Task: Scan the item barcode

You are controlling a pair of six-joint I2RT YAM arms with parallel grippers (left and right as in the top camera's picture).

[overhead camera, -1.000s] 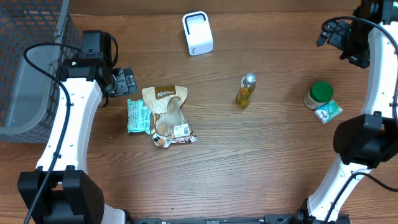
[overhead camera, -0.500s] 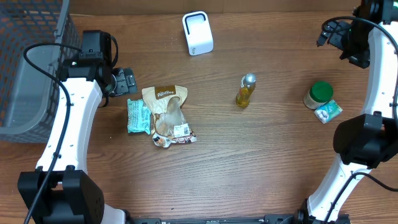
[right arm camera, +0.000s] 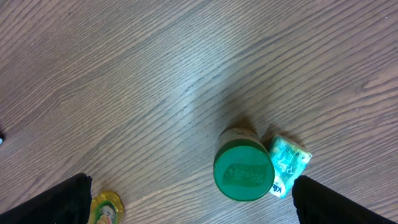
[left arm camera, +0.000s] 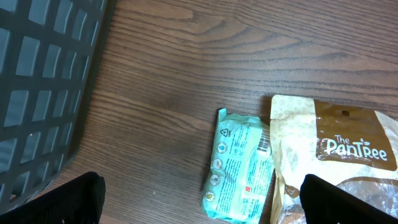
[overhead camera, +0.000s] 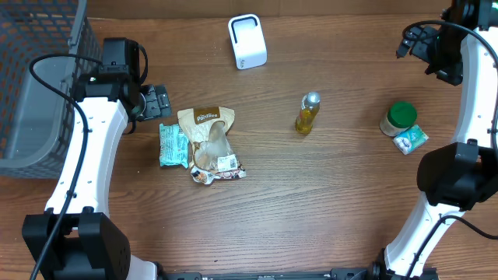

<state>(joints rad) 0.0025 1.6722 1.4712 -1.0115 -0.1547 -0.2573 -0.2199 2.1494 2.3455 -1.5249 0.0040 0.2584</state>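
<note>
1. At the lower centre-left of the overhead frame, nearest the arm bases, a snack pouch (overhead camera: 212, 144) lay flat on the table (overhead camera: 327, 202). A teal packet (overhead camera: 173, 145) lay against its left edge. The left wrist view showed the packet print-side up, with a pale strip along the pouch side. That strip may be the barcode, but it was too small to confirm.
2. Just above that pair in the frame, the left gripper (overhead camera: 158, 102) hung with its jaws fully spread and nothing held. Its camera looked straight down on the teal packet. It was judged to be staged for a pick, with that packet the likely task item.
3. At mid-frame right, an oil bottle (overhead camera: 308, 113) stood upright and alone. Further right, a green-lidded jar (overhead camera: 399, 118) stood touching a small teal sachet (overhead camera: 410, 139). These were judged to be waiting their turn.
4. In the upper right corner, the right gripper (overhead camera: 412, 40) was spread wide and empty, well apart from the jar. It was judged to be parked out of the way.
5. At top centre, farthest off, the white scanner (overhead camera: 247, 41) stood well apart from every item, so any item had yet to be carried to it. A mesh basket (overhead camera: 39, 78) sat at upper left, presumably for scanned goods.
</note>
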